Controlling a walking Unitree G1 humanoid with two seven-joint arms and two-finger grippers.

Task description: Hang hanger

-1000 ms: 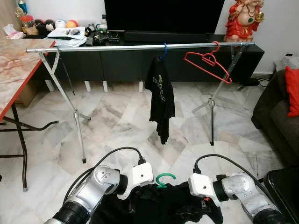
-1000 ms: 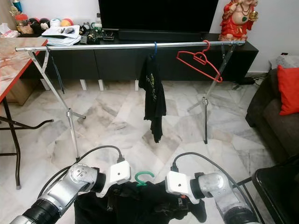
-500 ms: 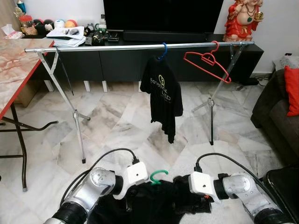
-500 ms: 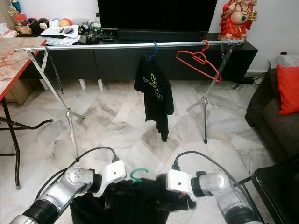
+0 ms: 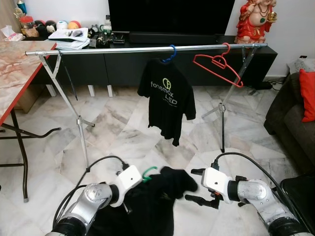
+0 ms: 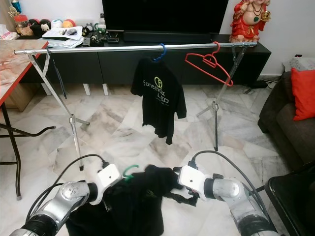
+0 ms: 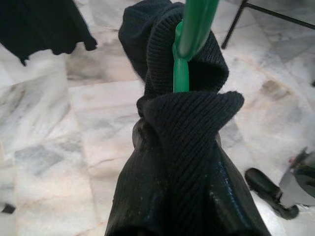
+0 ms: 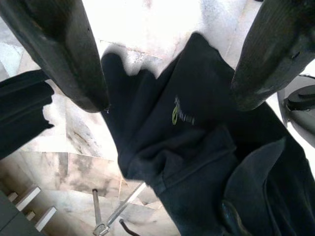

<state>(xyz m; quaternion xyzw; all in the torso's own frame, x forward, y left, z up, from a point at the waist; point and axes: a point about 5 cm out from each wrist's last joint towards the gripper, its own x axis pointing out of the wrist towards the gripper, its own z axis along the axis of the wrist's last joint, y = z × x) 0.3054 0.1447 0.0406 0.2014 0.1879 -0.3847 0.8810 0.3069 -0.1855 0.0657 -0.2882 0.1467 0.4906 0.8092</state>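
Near left, the left gripper (image 5: 129,206) pinches the collar of a black garment (image 5: 155,204) draped on a green hanger (image 5: 149,172); its bright plastic hook curls up above the ribbed neckline. To the right, the right gripper (image 5: 196,186) is spread, holding nothing, just beside the cloth. Far off, the clothes rail (image 5: 123,49) carries a black T-shirt (image 5: 166,101) and a red hanger (image 5: 219,65)

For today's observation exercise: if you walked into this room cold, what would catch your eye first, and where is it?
First, the left gripper, low in front, shut on a green hanger with a black shirt draped over it. The right gripper hangs open just right of the shirt. Behind, a steel rail spans the room, carrying a black printed tee at its middle and a bare red hanger further right.
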